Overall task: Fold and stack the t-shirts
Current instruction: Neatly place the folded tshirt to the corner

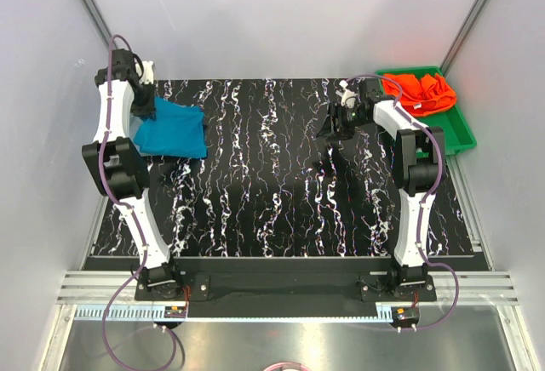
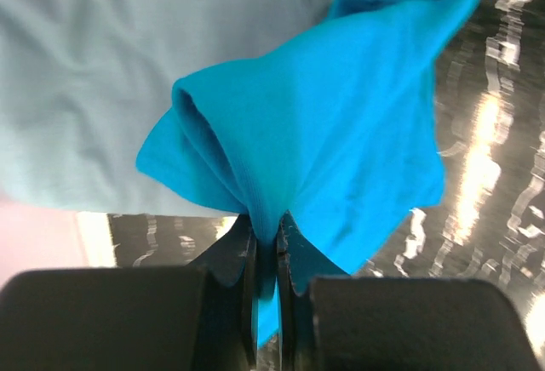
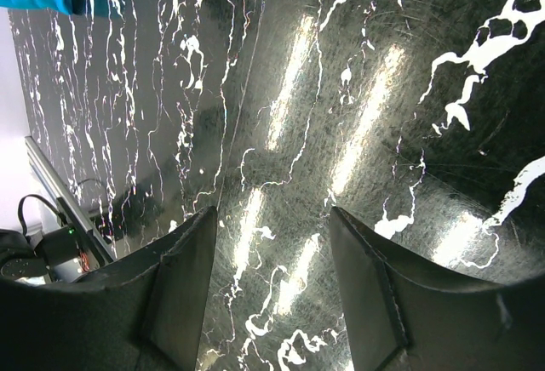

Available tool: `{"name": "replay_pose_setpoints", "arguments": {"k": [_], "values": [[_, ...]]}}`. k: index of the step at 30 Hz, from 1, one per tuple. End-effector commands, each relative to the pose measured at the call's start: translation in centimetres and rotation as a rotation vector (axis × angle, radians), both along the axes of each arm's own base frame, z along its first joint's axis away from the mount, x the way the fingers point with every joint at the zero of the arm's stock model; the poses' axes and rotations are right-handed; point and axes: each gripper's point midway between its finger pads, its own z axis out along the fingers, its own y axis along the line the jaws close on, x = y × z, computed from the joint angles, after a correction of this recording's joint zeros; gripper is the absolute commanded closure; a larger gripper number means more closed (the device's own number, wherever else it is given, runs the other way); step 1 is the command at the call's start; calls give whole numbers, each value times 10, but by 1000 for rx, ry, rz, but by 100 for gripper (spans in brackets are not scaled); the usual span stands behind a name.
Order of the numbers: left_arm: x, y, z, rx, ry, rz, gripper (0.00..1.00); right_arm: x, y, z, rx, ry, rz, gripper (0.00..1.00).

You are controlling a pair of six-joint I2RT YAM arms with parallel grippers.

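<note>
Surface: black table (image 1: 281,175) veined with white, with pale walls on the three far sides and both arm bases bolted along the near edge.
Far left: the left arm reaches up the left edge to the far-left corner of the table.
Left claw: the left gripper (image 2: 266,228) is clenched on a bunched fold of the teal-blue t-shirt (image 2: 341,133). Its two dark fingers are nearly touching, with cloth pinched between them.
Teal cloth: from the pinch, this shirt fans out to the right, with its lower edge lying on the table's far-left part. Just how much of it is lifted cannot be told.
Under it: the pale grey-blue t-shirt (image 2: 85,73) lies spread and lightly creased, filling the upper left of the left wrist view behind the teal fold. From above, the arm and the teal shirt hide most of it.
Middle: bare marbled tabletop with glare streaks.
Right claw: the right gripper (image 3: 272,252) is released. Its jaws stand apart, gripping nothing, and hang over bare table in the far right half, well apart from the teal shirt.
Far right: the green tray (image 1: 460,137) sits at the far-right corner.
In tray: the orange-red t-shirt (image 1: 419,90) lies crumpled in a heap at the tray's far end.
</note>
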Motion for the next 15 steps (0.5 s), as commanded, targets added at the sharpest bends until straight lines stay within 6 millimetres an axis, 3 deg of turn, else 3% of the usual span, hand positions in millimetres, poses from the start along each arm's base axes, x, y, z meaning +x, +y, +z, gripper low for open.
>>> {"name": "replay_pose_setpoints", "arguments": {"k": [1,15], "values": [[15,31,27,161,-96,69,100,4,5,31,28,-75,8,37],[25,89,44,446,-120,208,100,0,4,29,21,-71,8,37]]}}
